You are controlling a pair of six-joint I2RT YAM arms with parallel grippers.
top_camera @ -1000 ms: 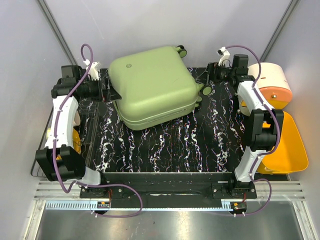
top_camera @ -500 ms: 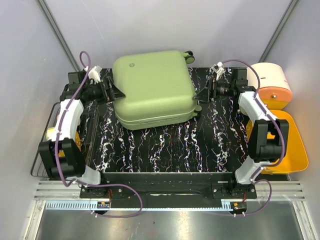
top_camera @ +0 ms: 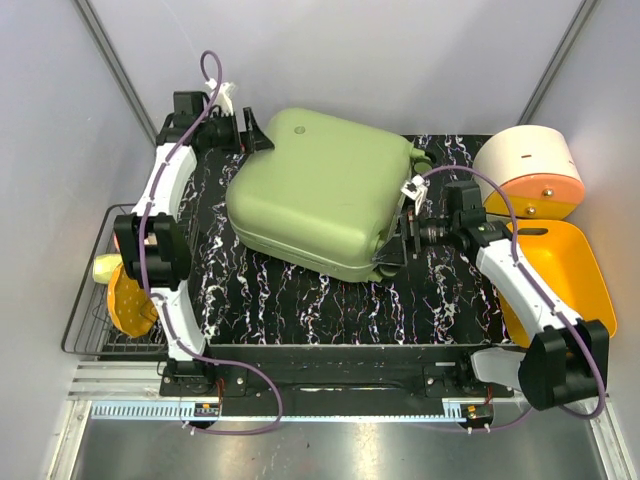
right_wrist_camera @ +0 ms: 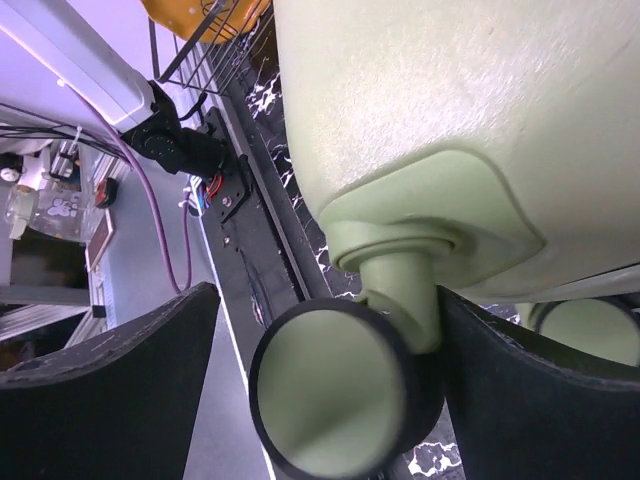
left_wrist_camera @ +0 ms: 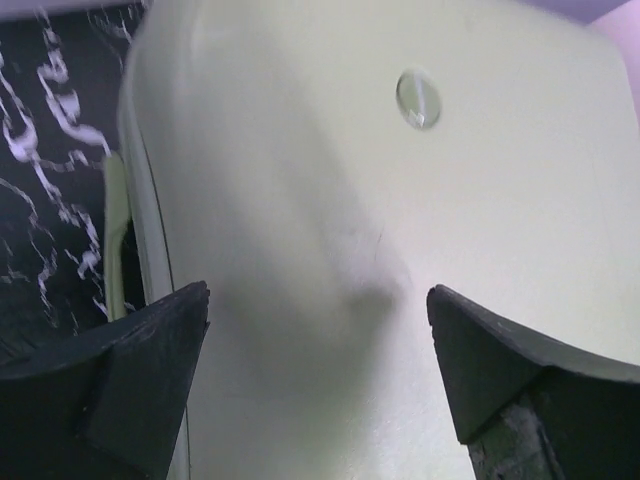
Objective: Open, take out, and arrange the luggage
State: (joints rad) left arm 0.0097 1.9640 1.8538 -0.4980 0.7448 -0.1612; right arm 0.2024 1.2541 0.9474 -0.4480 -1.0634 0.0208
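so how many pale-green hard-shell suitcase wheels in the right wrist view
2: one wheel within the open right gripper, one at the picture's right edge; others may be hidden.

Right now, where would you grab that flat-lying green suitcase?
Probably the wheel at the near right corner of the luggage, coming in from the right. The domed shell is smooth and too broad for the fingers; the wheel juts out on a narrow stem.

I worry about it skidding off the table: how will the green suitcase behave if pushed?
Probably stiff: the luggage has a hard moulded shell. Its smooth surface may slip in a grasp. Lying on its broad side, it should slide or pivot rather than roll on its wheel.
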